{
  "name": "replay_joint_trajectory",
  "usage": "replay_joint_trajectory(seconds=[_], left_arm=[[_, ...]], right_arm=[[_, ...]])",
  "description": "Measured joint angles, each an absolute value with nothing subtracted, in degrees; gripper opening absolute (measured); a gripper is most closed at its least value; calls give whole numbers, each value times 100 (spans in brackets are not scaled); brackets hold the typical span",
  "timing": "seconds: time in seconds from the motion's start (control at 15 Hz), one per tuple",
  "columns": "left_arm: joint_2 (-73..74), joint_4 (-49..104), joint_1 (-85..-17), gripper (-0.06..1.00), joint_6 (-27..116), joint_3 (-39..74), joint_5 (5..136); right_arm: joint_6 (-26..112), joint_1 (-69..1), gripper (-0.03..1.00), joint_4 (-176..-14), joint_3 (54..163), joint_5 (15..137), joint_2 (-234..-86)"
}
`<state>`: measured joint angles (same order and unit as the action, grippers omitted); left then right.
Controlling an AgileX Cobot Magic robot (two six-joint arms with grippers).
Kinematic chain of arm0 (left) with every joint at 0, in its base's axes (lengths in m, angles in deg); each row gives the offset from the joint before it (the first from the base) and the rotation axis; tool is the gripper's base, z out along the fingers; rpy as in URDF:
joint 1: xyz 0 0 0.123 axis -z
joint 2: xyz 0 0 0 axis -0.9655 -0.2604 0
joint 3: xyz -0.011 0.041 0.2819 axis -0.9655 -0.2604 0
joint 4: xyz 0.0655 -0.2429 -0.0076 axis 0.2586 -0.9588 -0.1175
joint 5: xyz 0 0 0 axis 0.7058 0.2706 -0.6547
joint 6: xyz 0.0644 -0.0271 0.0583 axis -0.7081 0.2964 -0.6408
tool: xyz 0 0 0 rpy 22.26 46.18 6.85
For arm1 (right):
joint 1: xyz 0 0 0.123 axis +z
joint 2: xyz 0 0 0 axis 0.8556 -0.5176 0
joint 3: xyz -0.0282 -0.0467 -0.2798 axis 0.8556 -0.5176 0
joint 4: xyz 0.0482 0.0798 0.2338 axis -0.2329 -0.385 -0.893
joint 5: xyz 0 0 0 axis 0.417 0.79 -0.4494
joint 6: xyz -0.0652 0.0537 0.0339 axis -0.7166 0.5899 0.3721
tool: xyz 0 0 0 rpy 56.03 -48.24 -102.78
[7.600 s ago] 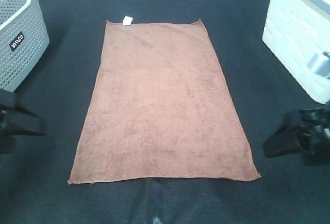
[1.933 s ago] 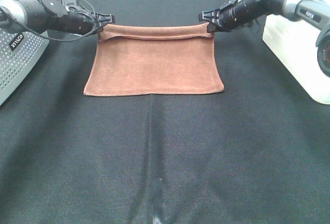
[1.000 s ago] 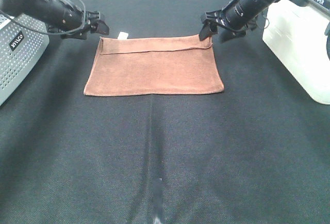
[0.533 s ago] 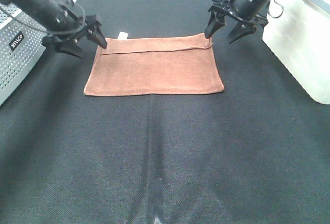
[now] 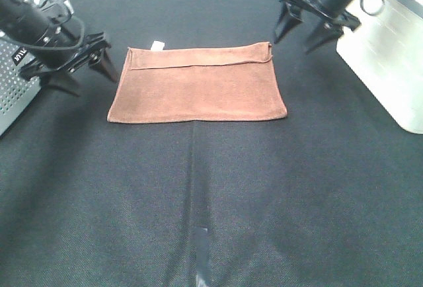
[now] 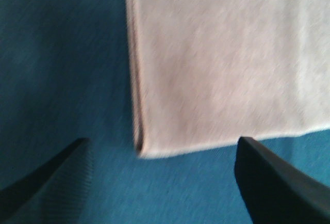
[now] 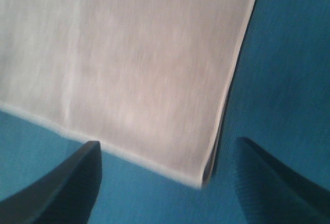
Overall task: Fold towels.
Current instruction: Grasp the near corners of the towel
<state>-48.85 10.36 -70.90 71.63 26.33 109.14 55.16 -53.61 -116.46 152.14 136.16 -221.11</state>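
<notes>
The reddish-brown towel lies folded in half on the black table, its upper layer ending a little short of the far edge and a small white tag poking out at the far left. My left gripper hovers open just off the towel's left side, holding nothing. My right gripper hangs open above and beside the far right corner, also holding nothing. In the left wrist view the towel shows a folded corner between the spread fingers. The right wrist view shows the towel and wide-apart fingers.
A grey perforated basket stands at the left edge, close behind my left arm. A white box stands at the right, next to my right arm. A strip of tape marks the table's near middle.
Both open grippers have drawn away from the towel's far corners, the left one outward and nearer, the right one outward and higher. The folded towel has stayed put.
</notes>
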Motion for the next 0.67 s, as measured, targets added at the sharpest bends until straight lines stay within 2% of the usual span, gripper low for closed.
replay_joint_trajectory(seconds=[0.4,0.67], left_arm=[[-4833,1094,-7090,73,7134,2186,10467],[-4850,1094,-7055,73,7123,2186,10135]], right_arm=[[5110,-5373,67,-11818,13294,12751,-21658],[4835,-5281,67,-11818,12945,12321,-21687]])
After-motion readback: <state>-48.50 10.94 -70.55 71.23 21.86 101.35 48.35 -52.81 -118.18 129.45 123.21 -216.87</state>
